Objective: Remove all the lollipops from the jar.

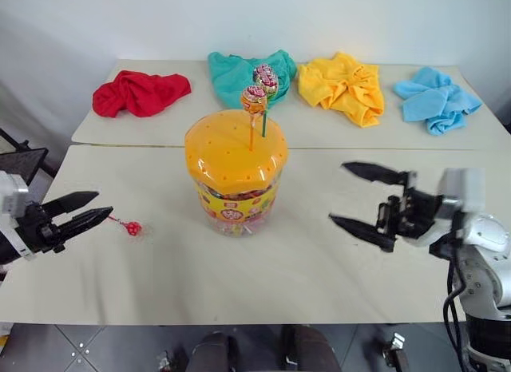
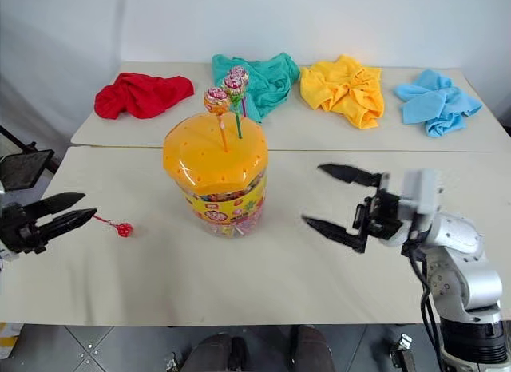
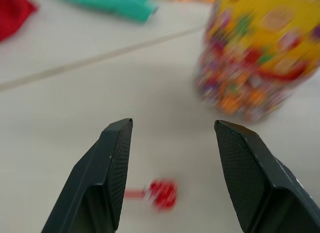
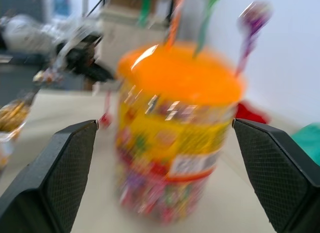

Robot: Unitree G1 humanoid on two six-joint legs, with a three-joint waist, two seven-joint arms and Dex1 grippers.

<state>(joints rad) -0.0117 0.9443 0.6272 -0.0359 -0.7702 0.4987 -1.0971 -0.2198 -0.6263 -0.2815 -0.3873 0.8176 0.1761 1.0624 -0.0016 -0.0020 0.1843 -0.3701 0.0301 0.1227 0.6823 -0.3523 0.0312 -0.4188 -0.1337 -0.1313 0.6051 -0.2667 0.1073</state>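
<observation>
My left fingers (image 1: 96, 214) are released beside a red lollipop (image 1: 132, 227) lying on the worktop (image 1: 279, 268); my right fingers (image 1: 358, 198) gape wide near the jar (image 1: 235, 172).

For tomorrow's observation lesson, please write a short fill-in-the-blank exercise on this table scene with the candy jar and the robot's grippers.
1. The jar has a domed lid coloured ____.
2. One lollipop lies on the table near the ____ gripper.
3. The cloth farthest to the robot's left is ____.
4. The right gripper has its jaws ____.

Missing words: orange; left; red; open
</observation>
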